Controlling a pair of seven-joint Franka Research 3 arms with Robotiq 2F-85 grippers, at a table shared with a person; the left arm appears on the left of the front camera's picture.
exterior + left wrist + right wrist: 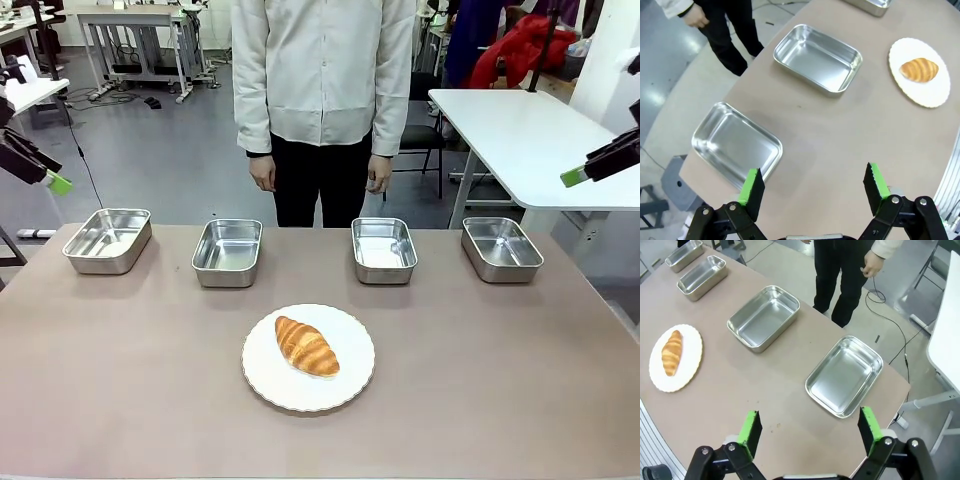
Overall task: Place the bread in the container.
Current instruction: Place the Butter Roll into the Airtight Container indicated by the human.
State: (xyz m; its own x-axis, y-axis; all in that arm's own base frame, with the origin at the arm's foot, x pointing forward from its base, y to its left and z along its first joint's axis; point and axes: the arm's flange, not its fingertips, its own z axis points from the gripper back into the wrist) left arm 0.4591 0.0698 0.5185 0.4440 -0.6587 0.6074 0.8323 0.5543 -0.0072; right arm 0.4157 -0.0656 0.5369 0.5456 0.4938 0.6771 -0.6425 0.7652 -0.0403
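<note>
Four steel trays (227, 280) in a row, all empty. Croissant (307, 346) golden, ridged, glossy, on white plate (300, 392), well apart from left hand (812, 171) and right hand (809, 412), both spread wide.

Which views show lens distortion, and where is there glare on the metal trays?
Front view: even light, sharp; pale glare on the floor of the third tray from the left. Left wrist view: the wide lens bows the table edge. Right wrist view: same bowing; soft sheen in the nearest tray.
</note>
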